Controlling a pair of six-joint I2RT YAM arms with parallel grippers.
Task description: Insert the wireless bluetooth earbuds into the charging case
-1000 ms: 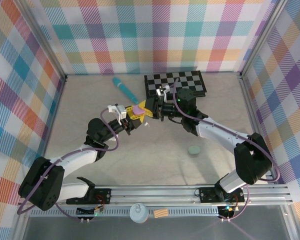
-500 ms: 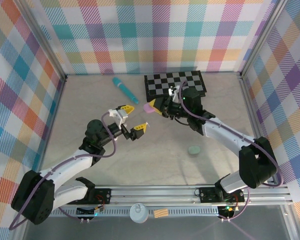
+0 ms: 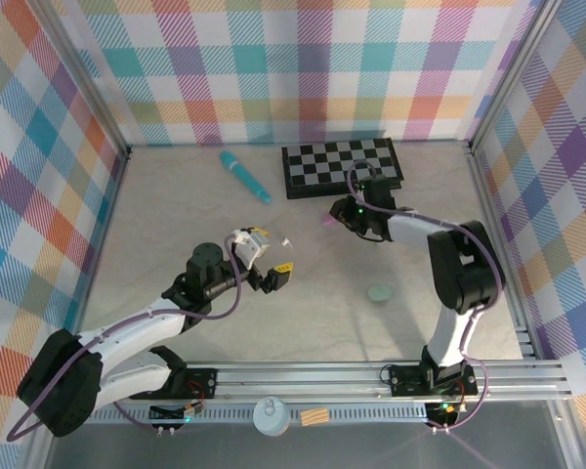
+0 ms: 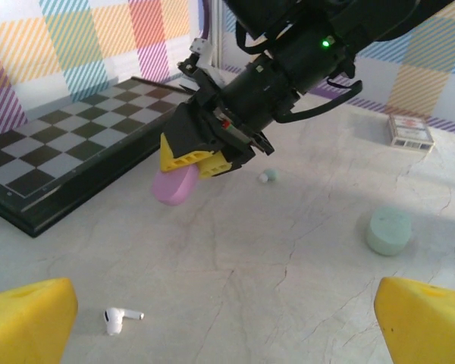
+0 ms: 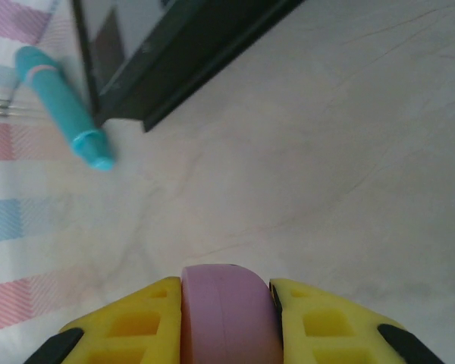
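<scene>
1. Right gripper [image 4: 202,159]: the jaws are narrow and clamped on the flat faces of the pink case [image 5: 229,317]. It holds the case clear of the table [image 4: 288,258], just in front of the chessboard [image 4: 61,148]. We judge it is carrying the case away from the other arm, down toward the table. We can't tell whether the lid is open.
2. Left gripper [image 3: 271,256]: the jaws are wide with nothing between them. It sits well above the table and faces the held case.
3. White earbud [image 4: 122,319]: it lies flat on the table, just ahead of the left fingers and between them and the case. That makes it the obvious pick.
4. Second tiny bud [image 4: 268,176]: it is on the table just beyond the right gripper.
5. We see no bud seated in the case, so insertion is not yet done.
6. Outer field: the green case [image 4: 389,231] sits well apart, and the teal stick [image 5: 61,102] lies by the chessboard corner. Neither blocks us.
</scene>
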